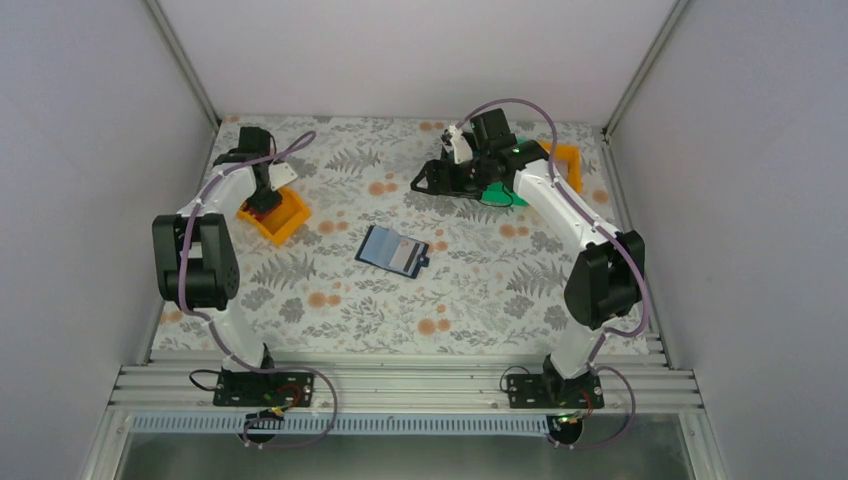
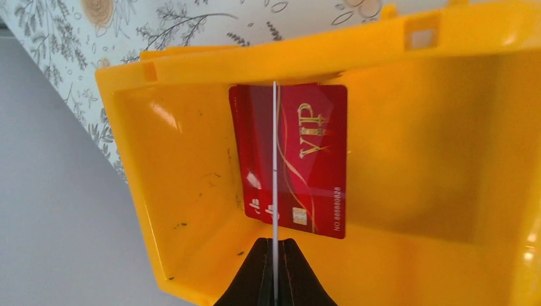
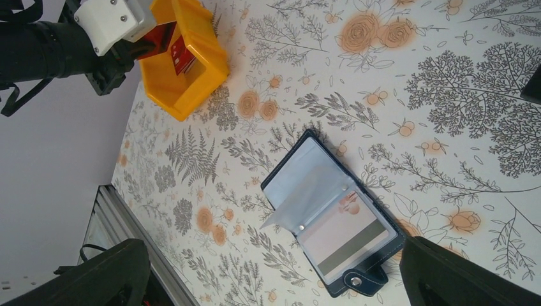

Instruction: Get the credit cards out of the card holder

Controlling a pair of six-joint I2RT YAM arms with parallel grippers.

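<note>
- Noted the left hand (image 2: 274,255) clenched on a thin card (image 2: 274,127), which showed edge-on in the left wrist view as a pale upright line over the yellow bin (image 2: 159,191).
- Spotted a red VIP card (image 2: 312,159) lying flat on the floor of that bin, beyond the gripped card.
- Found the card holder (image 1: 392,250) lying open on the table (image 1: 480,290), near its middle, between the two arms and well apart from the yellow bin.
- Made out a pale card (image 3: 348,245) with a grey stripe inside a clear sleeve (image 3: 300,191) of the holder, and a dark snap tab (image 3: 363,280) at one edge.
- Saw the right hand (image 3: 274,255) released, jaws spread wide, grasping nothing, off the table.
- Noted a green bin (image 1: 500,195) and an orange bin (image 1: 568,160) close by the right arm at the far right of the table.
</note>
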